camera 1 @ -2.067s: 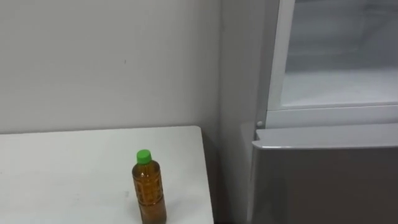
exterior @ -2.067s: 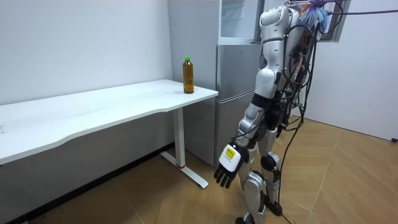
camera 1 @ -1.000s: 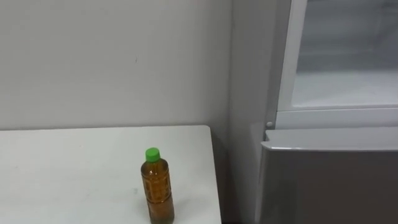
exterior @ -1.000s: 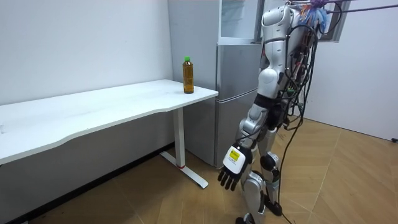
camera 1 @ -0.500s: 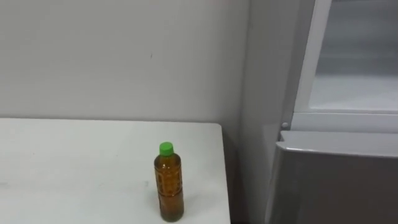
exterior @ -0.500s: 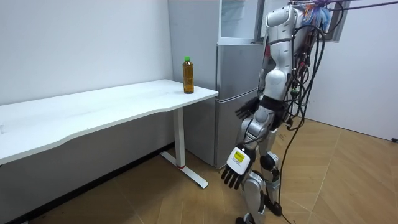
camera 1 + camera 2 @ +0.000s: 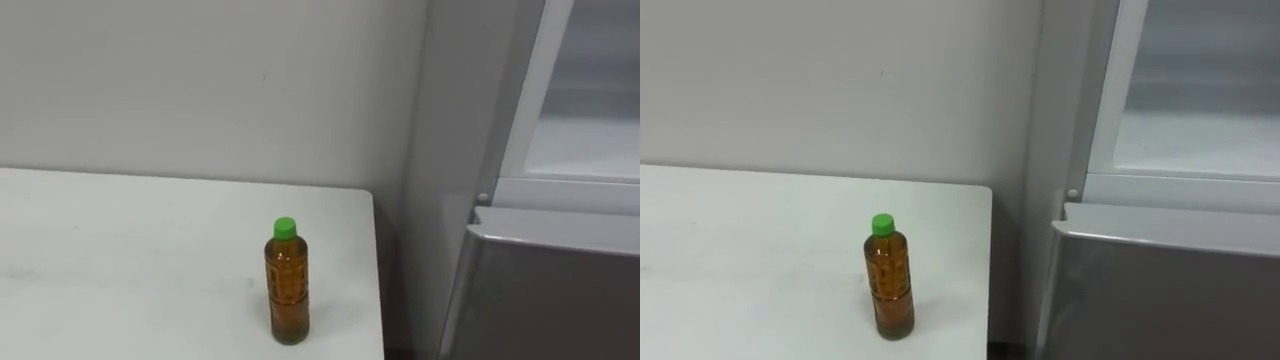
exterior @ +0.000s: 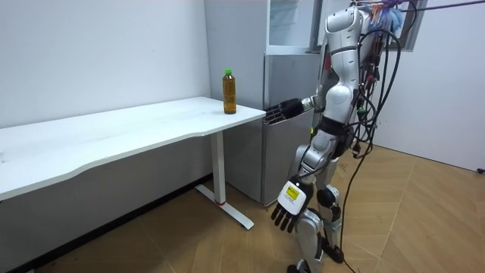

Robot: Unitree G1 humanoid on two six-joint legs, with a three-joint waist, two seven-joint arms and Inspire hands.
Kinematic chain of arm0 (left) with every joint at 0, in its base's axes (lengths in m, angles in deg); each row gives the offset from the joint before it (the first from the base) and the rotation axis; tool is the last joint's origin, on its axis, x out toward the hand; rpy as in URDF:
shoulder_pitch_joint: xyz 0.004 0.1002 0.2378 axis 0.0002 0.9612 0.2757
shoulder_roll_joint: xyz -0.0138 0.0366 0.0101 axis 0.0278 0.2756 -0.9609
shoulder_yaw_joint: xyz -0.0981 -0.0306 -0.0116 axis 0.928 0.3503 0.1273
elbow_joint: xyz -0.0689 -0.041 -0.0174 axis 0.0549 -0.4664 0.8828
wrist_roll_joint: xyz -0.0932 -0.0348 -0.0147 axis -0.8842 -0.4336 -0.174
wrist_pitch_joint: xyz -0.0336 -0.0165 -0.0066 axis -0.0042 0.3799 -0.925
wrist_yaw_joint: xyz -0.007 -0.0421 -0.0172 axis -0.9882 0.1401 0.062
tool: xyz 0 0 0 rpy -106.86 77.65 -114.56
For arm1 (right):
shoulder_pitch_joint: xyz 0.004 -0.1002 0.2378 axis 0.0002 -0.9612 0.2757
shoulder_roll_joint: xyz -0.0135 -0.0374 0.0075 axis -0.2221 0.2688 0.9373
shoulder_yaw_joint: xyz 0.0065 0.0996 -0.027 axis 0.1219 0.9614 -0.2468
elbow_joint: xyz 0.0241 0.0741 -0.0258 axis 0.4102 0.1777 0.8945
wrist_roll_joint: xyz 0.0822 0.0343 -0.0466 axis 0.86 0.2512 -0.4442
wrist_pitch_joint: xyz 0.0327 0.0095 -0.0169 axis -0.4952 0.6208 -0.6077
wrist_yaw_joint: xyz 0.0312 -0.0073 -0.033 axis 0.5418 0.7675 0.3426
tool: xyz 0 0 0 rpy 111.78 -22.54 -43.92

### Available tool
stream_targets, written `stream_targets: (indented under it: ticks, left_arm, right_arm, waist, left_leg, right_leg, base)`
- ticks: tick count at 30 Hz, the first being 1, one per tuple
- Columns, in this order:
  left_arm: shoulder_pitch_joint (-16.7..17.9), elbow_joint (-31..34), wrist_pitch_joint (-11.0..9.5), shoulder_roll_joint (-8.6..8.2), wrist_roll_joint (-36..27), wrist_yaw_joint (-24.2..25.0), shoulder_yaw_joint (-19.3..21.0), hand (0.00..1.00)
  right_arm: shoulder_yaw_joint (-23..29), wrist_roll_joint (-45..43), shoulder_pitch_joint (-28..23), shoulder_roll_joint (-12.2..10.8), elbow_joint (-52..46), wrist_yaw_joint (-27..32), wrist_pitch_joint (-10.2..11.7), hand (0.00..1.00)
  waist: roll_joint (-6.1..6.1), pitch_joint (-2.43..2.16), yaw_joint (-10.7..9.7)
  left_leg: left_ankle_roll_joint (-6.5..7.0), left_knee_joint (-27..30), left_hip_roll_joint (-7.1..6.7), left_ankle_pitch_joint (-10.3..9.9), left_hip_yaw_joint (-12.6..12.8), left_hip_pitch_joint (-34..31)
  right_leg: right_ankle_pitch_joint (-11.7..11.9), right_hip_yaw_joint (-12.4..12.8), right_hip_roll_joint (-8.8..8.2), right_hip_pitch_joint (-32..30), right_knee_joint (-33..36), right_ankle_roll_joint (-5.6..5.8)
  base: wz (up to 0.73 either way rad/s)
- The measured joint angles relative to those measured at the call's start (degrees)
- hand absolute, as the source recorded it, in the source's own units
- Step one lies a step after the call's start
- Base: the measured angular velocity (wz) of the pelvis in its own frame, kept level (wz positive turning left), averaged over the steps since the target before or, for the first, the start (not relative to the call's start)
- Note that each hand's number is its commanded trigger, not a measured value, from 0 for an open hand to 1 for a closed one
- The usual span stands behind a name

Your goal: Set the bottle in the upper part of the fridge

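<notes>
- The bottle [image 7: 287, 290] of amber liquid stands upright, green cap [image 7: 285, 228] on, with neither robot hand touching it.
- It rests on the white surface [image 7: 120, 260], near that surface's end edge and apart from the pale wall [image 7: 200, 80] behind it.
- Just past that edge, to the bottle's right in the eye views, is the grey fridge [image 7: 440, 150]; its upper compartment [image 7: 1200, 130], higher than the bottle's cap, shows a pale inside, and its lower door [image 7: 1160, 300] is closed.
- In the room view the right robot hand [image 8: 282, 111] is held out on the fridge side of the bottle, apart from it, fingers straight and empty.
- The left robot hand [image 8: 292, 206] hangs well below the bottle beside the robot's leg, fingers relaxed and empty.
- The robot stands upright before the fridge, to the room view's right of the bottle.
</notes>
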Motion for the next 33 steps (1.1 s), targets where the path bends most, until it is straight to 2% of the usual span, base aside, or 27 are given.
stream_targets:
  ticks: [4, 6, 10, 13, 17, 20, 24, 27, 33]
  left_arm:
    - [-0.33, 0.37, 0.00, 0.23, 0.28, 0.07, -1.06, 0.00]
    - [-0.33, 0.51, 0.00, 0.43, 0.75, 0.07, -1.08, 0.00]
    - [-0.38, 0.50, 0.00, 1.42, 1.89, -0.06, -1.28, 0.00]
    - [-0.72, 0.49, -0.01, 1.68, 2.38, -0.12, -1.14, 0.00]
    - [-0.69, 0.49, 0.00, 1.63, 2.37, -0.10, -0.93, 0.00]
    - [-0.11, 0.44, 0.00, 1.63, 2.36, 0.00, -0.93, 0.00]
    - [-0.12, 0.89, 0.01, 1.70, 2.35, 0.66, -0.92, 0.00]
    - [-0.12, 1.36, -0.04, 2.20, 2.36, 1.37, -0.99, 0.00]
    - [-0.08, 1.45, 0.04, 3.41, 2.42, 1.65, -1.06, 0.00]
  right_arm:
    - [0.77, -0.53, 0.01, 1.43, -6.31, 0.61, -0.50, 0.00]
    - [1.42, -0.02, 0.16, 1.75, -9.86, 0.69, -0.26, 0.00]
    - [1.10, 3.90, 4.07, 1.05, -14.28, 0.20, 2.22, 0.00]
    - [1.09, 5.40, 7.20, 1.08, -15.65, 0.32, 2.59, 0.00]
    - [1.14, 7.04, 8.11, 1.08, -18.19, 0.65, 3.48, 0.00]
    - [1.18, 7.14, 8.67, 1.16, -18.19, 1.34, 3.53, 0.00]
    - [1.19, 7.13, 9.48, 2.23, -18.19, 2.65, 3.56, 0.00]
    - [1.19, 7.13, 10.78, 3.59, -18.19, 3.22, 3.56, 0.00]
    - [1.15, 7.10, 12.68, 3.60, -18.03, 4.96, 3.86, 0.00]
  waist:
    - [0.26, 0.30, 0.03]
    - [0.22, 0.29, 0.05]
    - [-0.24, 0.24, 0.31]
    - [-0.70, 0.27, 1.06]
    - [-0.69, 0.13, 1.69]
    - [-0.88, -0.26, 1.98]
    - [-0.90, -0.29, 2.21]
    - [-1.11, -0.21, 2.35]
    - [-1.80, 0.26, 3.21]
  left_leg:
    - [-0.01, -0.01, 0.11, 0.00, 0.22, -0.12]
    - [-0.01, -0.06, 0.11, 0.00, 0.27, 0.11]
    - [-0.01, -0.22, 0.10, 0.00, 0.30, 0.83]
    - [0.00, -0.11, 0.25, 0.01, 0.33, 0.42]
    - [-0.04, -0.06, 0.62, 0.03, 0.21, -0.54]
    - [-0.08, -0.03, 0.65, 0.07, 0.20, -0.71]
    - [-0.06, 0.03, 0.61, 0.08, 0.13, -0.53]
    - [-0.06, 0.03, 0.61, 0.08, -0.20, -0.47]
    - [-0.06, 0.61, 0.59, 0.07, -0.81, -0.77]
  right_leg:
    - [-0.01, 0.30, 0.03, -0.16, 0.70, -0.01]
    - [-0.01, 0.32, 0.03, -0.07, 0.74, -0.01]
    - [0.01, 0.40, 0.06, 0.17, 0.72, -0.04]
    - [0.34, -0.03, 0.09, -0.03, 0.52, -0.20]
    - [1.09, -0.56, 0.51, 0.10, -0.76, -0.38]
    - [1.23, -0.64, 0.57, 0.29, -1.04, -0.38]
    - [1.37, -0.83, 0.55, 0.51, -1.34, -0.29]
    - [1.40, -1.63, 0.48, 0.97, -1.43, -0.26]
    - [1.42, -2.34, 0.37, 1.26, -1.39, -0.28]
  base:
    - [-0.03]
    - [0.00]
    - [0.00]
    - [0.00]
    - [0.00]
    - [0.00]
    - [0.00]
    - [0.06]
    - [0.06]
